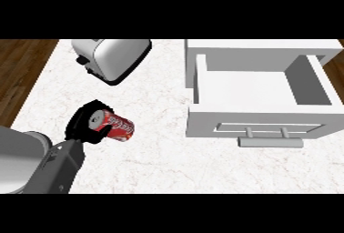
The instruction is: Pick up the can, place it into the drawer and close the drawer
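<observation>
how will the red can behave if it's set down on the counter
The can is a smooth cylinder, tilted in the left hand, so laid on its side it would probably roll on the flat counter. Its glossy wall may slip in the hand. Stood on end in the drawer, it should likely stay put.

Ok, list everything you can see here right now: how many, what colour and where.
Can: one, red, left of centre, tilted.
Toaster: one, white, counter's upper left.
Drawer: one, white, pulled open, right side.
Drawer handle: one, grey, on the drawer's front.
Counter: one, white marbled.
Floor: brown wood, far left.
Left forearm: one, grey, lower left.
Left hand: one, black, curled round the can.
</observation>
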